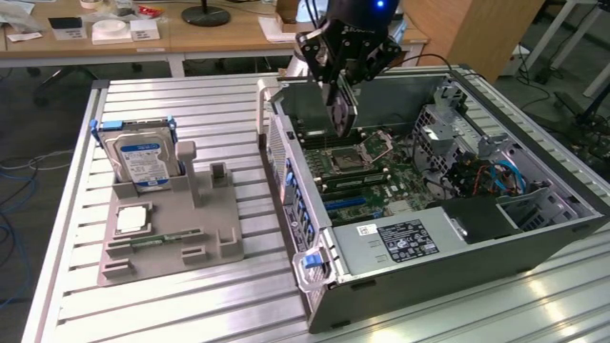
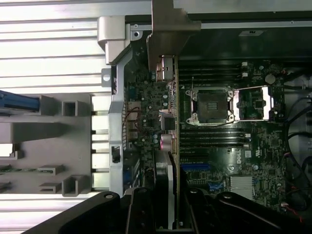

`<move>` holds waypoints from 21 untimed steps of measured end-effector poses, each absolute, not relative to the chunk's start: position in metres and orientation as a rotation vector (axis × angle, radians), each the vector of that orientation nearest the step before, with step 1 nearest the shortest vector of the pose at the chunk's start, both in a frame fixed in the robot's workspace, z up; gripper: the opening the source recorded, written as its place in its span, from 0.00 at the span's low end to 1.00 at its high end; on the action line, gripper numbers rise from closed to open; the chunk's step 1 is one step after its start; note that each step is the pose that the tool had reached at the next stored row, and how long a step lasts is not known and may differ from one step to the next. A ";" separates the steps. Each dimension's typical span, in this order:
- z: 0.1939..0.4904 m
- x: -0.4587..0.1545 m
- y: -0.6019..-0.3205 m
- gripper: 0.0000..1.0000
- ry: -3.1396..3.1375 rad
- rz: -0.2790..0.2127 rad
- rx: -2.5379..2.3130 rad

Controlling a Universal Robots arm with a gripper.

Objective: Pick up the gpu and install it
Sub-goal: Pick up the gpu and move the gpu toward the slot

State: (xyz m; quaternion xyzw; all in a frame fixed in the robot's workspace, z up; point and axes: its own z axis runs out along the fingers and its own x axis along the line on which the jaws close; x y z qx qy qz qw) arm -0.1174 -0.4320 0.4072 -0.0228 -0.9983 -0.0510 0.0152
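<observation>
My gripper [image 1: 341, 80] is shut on the gpu [image 1: 343, 111], a thin card that hangs edge-down over the open computer case [image 1: 562, 225], above the motherboard's back part near the CPU socket [image 1: 355, 153]. In the wrist view the gpu [image 2: 167, 122] runs edge-on from my gripper [image 2: 168, 197] across the board. Its silver end bracket [image 2: 169, 29] sits near the case's rear wall. The card is above the board, apart from the blue slots [image 1: 355, 202].
Left of the case in the exterior view, a grey holder [image 1: 214, 246] carries a silver hard drive [image 1: 143, 158], a processor chip [image 1: 131, 219] and a narrow memory stick [image 1: 164, 240]. A power supply [image 1: 405, 241] fills the case's near end. Cables [image 1: 496, 179] crowd the exterior view's right side.
</observation>
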 end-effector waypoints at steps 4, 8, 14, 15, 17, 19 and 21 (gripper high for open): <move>0.407 -0.107 -0.432 0.28 -3.106 -0.159 -0.071; 0.407 -0.095 -0.432 0.28 -3.106 -0.159 -0.068; 0.406 -0.085 -0.432 0.28 -3.106 -0.159 -0.051; 0.406 -0.083 -0.432 0.28 -3.106 -0.159 -0.051; 0.406 -0.082 -0.432 0.28 -3.106 -0.159 -0.051; 0.406 -0.080 -0.432 0.28 -3.106 -0.159 -0.050; 0.406 -0.078 -0.432 0.28 -3.106 -0.159 -0.050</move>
